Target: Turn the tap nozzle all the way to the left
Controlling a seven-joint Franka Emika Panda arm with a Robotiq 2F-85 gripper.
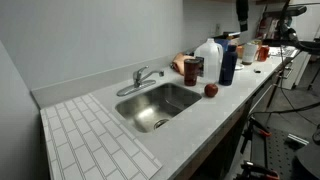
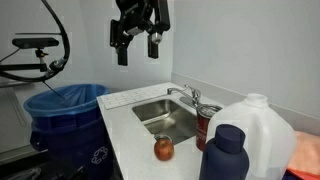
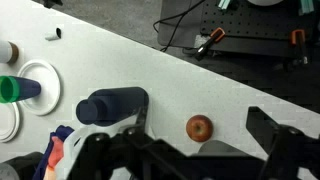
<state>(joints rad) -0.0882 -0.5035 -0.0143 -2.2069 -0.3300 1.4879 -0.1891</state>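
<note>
The tap nozzle (image 1: 130, 86) is a low chrome spout reaching over the steel sink (image 1: 160, 100); in an exterior view it shows behind the basin (image 2: 178, 94). A short lever handle (image 1: 153, 73) sits on top of the faucet. My gripper (image 2: 138, 55) hangs high above the counter, open and empty, far from the tap. In the wrist view its two dark fingers (image 3: 192, 150) are spread apart above the white counter, with a red apple (image 3: 199, 127) below between them. The tap is out of the wrist view.
Next to the sink stand a white jug (image 1: 208, 58), a dark blue bottle (image 1: 228, 62), a tumbler (image 1: 190, 68) and the apple (image 1: 211, 90). A white tiled board (image 1: 95, 140) lies on the sink's other side. A blue bin (image 2: 65, 110) stands beside the counter.
</note>
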